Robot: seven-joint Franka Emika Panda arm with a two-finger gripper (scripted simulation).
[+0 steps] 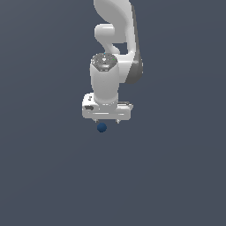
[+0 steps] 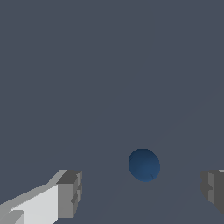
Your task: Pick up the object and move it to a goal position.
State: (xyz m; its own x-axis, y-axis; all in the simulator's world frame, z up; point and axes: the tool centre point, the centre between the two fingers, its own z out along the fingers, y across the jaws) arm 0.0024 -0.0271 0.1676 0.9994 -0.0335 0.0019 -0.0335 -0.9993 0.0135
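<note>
The object is a small dark blue ball (image 1: 102,127) lying on the plain grey floor, just below the white gripper (image 1: 107,121) in the exterior view. In the wrist view the ball (image 2: 144,165) shows between the two grey fingertips, about midway, and touches neither. The gripper (image 2: 142,192) is open, its jaws spread much wider than the ball, with nothing held. One fingertip (image 2: 70,194) is in full sight; the other fingertip (image 2: 213,191) is cut by the picture's edge.
The white arm (image 1: 112,44) rises behind the gripper toward the top of the exterior view. Flat grey floor (image 1: 176,176) lies all around.
</note>
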